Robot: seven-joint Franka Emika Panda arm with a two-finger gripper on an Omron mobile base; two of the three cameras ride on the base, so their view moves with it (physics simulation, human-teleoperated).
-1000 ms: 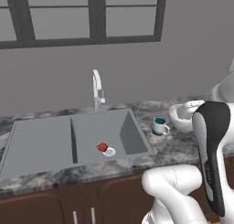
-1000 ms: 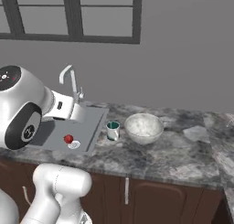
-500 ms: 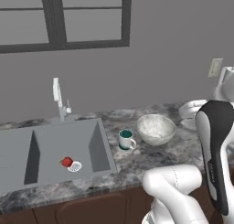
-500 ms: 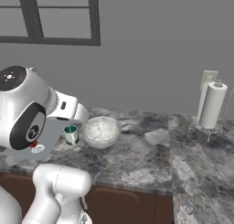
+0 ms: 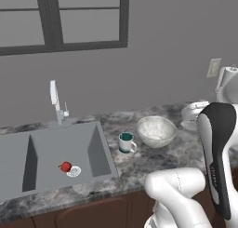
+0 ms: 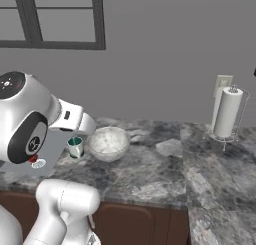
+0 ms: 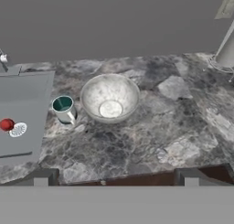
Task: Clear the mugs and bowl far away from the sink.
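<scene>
Tool spread wide, bowl ahead, apart, white mug beside it

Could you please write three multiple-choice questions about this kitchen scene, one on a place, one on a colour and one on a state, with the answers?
1. Where is the red apple?
A. inside the sink
B. inside the bowl
C. beside the paper towel roll

2. What colour is the inside of the white mug?
A. yellow
B. dark teal
C. red

3. How does the white mug stand?
A. upside down
B. on its side
C. upright

Answers:
1 A, it lies by the drain.
2 B, seen from above.
3 C, its opening faces up.
</scene>
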